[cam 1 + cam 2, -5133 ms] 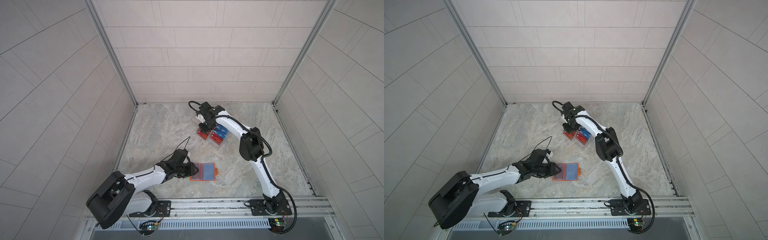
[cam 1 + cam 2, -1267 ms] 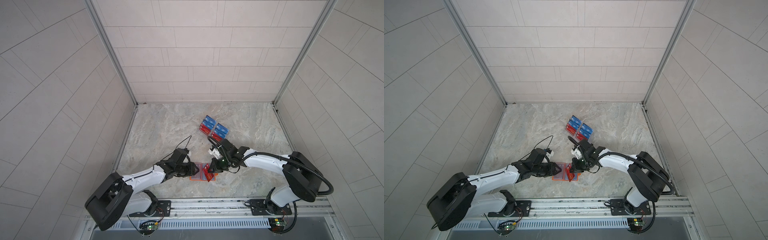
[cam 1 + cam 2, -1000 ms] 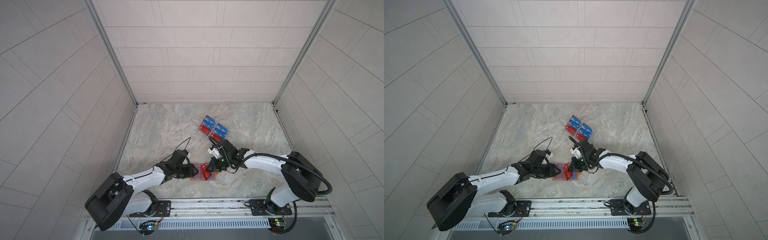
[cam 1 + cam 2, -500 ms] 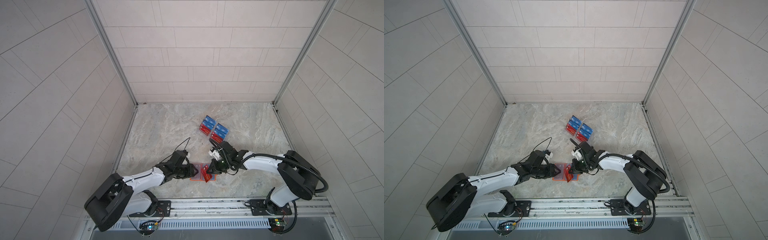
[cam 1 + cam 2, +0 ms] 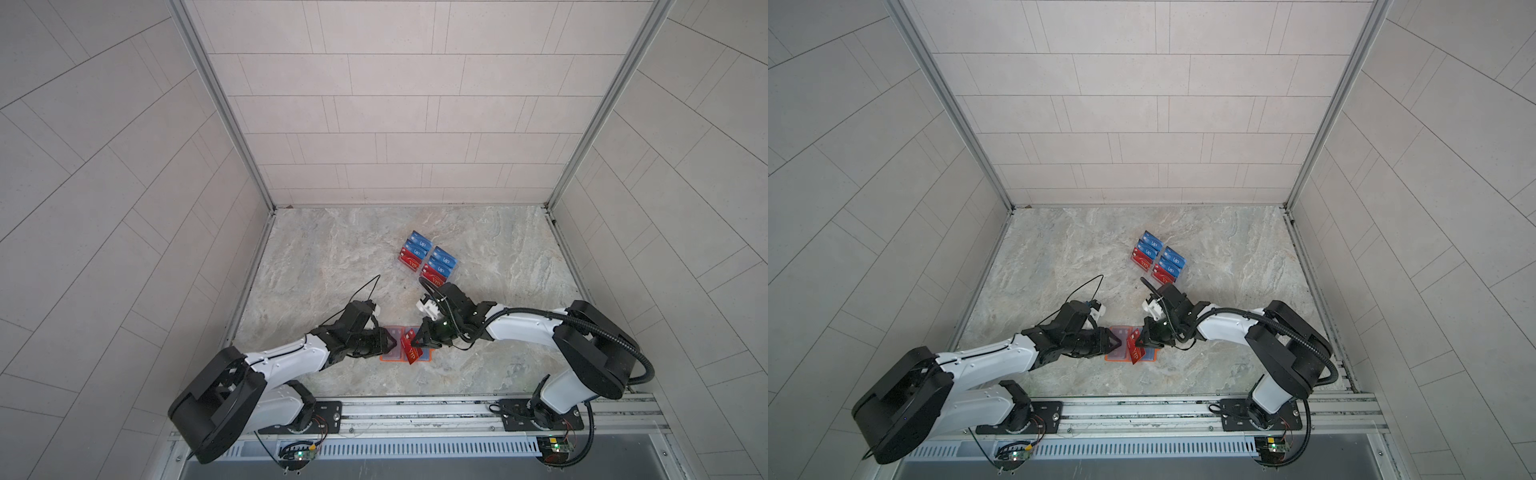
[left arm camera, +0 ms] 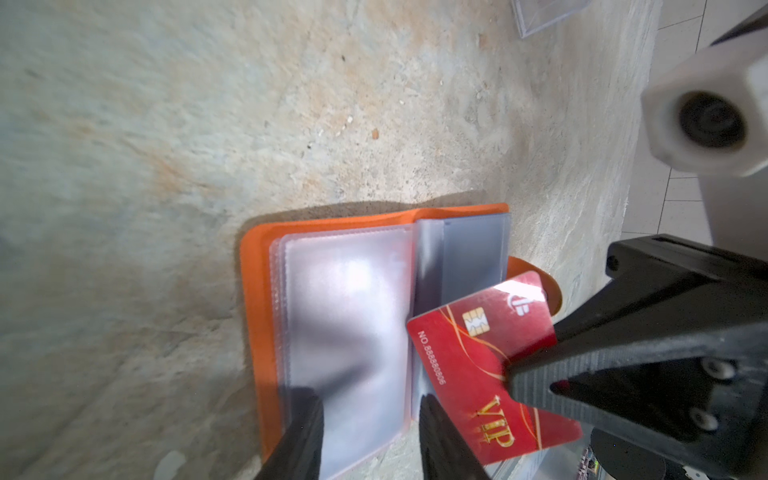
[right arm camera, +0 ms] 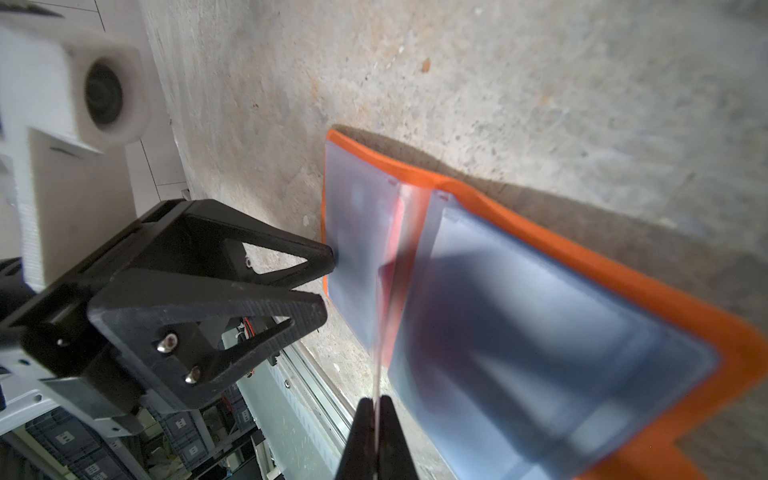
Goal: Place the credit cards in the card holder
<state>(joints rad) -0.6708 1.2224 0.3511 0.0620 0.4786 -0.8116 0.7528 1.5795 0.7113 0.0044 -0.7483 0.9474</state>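
Table (image 5: 332,266): marble-patterned, spreading under everything.
Left arm: stretching low from the near rail; left gripper (image 5: 388,343) standing part-open, fingertips (image 6: 303,432) straddling the holder's left sleeve page.
Right arm: bending at the elbow, reaching inward; right gripper (image 7: 376,415) clenching the red card.
Clear stand (image 5: 455,268): sitting well behind, carrying spare cards (image 5: 444,261).
Card holder (image 6: 257,291): lying open between both grippers.
Red card (image 6: 478,353): tilting over the holder's right page, hiding part of it.

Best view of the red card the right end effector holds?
Left wrist: red card faces it, chip and VIP lettering legible. Right wrist sees it edge-on. Both top views show a small red patch.
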